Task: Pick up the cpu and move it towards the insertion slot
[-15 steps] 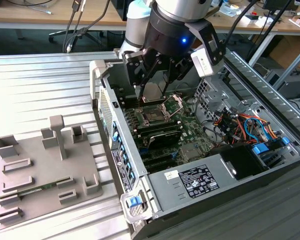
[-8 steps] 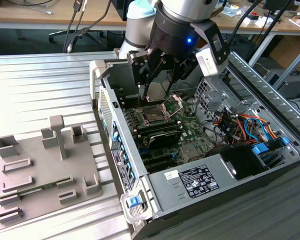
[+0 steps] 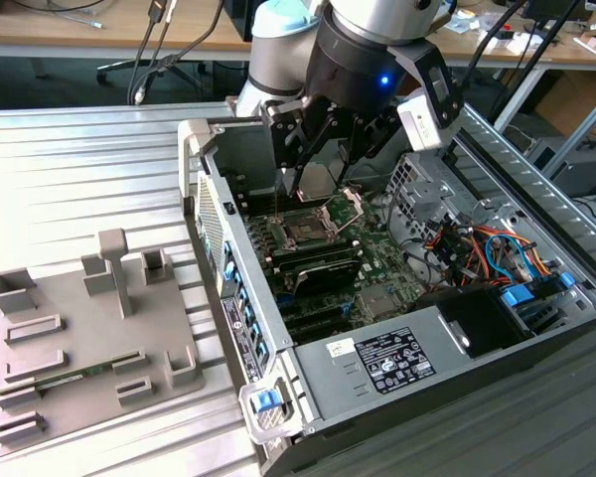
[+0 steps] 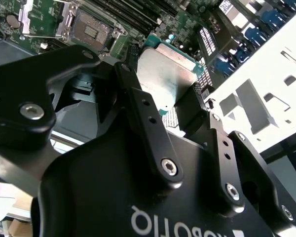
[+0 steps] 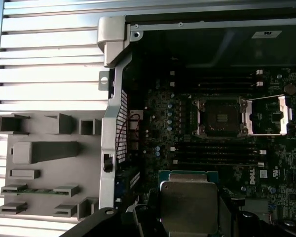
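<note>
The black two-fingered hand (image 4: 170, 106) is closed on the cpu (image 4: 165, 74), a small flat square chip with a silvery metal top and a thin green rim. In both wrist views the chip sits between the fingers (image 4: 143, 123), gripped at opposite edges, with its metal top facing the cameras.

Position: the hand (image 3: 318, 184) hangs inside the open grey metal computer case (image 3: 278, 338), above the green motherboard (image 3: 377, 298). The insertion slot (image 3: 303, 231), a square dark socket with a silver frame, lies below the hand and slightly ahead of the fingertips. Its hinged metal bracket (image 3: 350, 204) stands open beside it. In the first wrist view the cpu (image 5: 188, 205) is well apart from the insertion slot (image 5: 221, 117), so the chip is not yet over it.

Risks from this state:
- Slip: the grip acts on thin edges only. A jolt could tilt or drop the chip onto the board.
- Collision: the raised bracket is near the hand; a low approach could strike it.
- Misalignment: the chip appears slightly rotated against the socket frame, though the angle of view makes this uncertain. A skewed seating could damage the socket contacts.

A grey moulded fixture tray (image 3: 79, 338) rests on the ribbed metal surface (image 3: 79, 169), well apart from the hand.
</note>
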`<state>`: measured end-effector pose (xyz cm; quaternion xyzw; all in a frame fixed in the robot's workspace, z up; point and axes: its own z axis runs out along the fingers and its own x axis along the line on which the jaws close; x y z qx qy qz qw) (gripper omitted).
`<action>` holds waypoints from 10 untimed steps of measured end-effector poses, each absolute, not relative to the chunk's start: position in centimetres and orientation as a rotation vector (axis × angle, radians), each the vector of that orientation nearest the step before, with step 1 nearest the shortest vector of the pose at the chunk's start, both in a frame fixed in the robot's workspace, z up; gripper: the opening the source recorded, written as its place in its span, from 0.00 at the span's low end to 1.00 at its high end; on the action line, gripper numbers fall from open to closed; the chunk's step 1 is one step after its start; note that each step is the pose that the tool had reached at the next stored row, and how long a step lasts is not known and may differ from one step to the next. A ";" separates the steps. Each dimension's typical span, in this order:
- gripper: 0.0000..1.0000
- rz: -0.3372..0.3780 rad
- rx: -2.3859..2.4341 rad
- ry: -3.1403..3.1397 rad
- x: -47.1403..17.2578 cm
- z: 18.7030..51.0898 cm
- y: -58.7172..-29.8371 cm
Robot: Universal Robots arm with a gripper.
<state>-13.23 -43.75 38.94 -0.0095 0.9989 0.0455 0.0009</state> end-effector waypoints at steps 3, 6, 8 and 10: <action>0.55 0.143 -0.030 3.136 -12.7 38.9 -43.8; 0.55 0.143 -0.030 3.136 -12.4 38.9 -43.8; 0.55 0.143 -0.030 3.136 -12.3 38.9 -43.8; 0.55 0.143 -0.030 3.136 -12.1 38.9 -43.8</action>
